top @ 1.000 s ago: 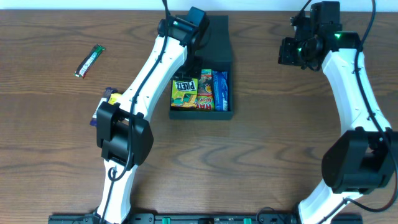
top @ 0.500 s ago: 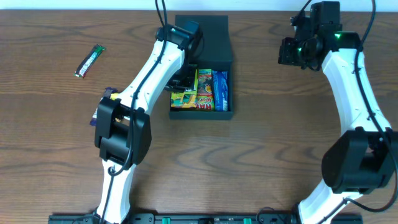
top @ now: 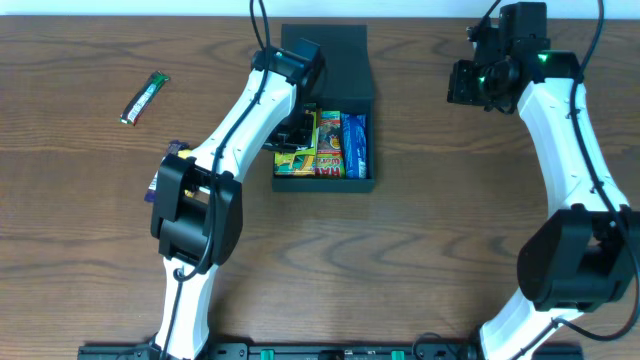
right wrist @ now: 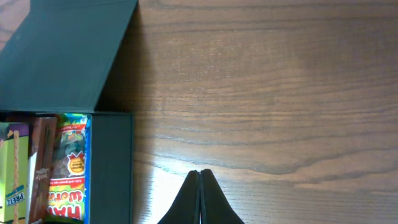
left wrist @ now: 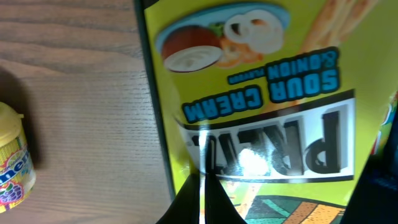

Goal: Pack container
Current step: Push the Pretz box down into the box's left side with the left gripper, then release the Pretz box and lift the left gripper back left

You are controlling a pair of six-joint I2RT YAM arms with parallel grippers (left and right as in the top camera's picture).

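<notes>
The dark teal container (top: 359,181) stands open at the table's middle back, its flat lid (top: 340,58) lying behind it. Inside lie a yellow Pretz packet (top: 295,156), a red-and-yellow packet (top: 330,143) and a blue packet (top: 354,142). My left gripper (top: 298,127) hangs over the Pretz packet at the box's left wall. In the left wrist view its fingers (left wrist: 202,194) are shut right above the packet (left wrist: 261,99), next to the container wall (left wrist: 155,112). My right gripper (top: 468,85) is shut and empty (right wrist: 200,199) over bare wood to the right of the container (right wrist: 112,168).
A green snack bar (top: 145,97) lies on the table at far left. A purple and yellow candy tub (top: 172,155) sits left of the box, partly behind my left arm; it also shows in the left wrist view (left wrist: 11,163).
My left gripper has moved from over the lid toward the front, down over the Pretz packet, which it now partly covers. The right arm has not moved.
</notes>
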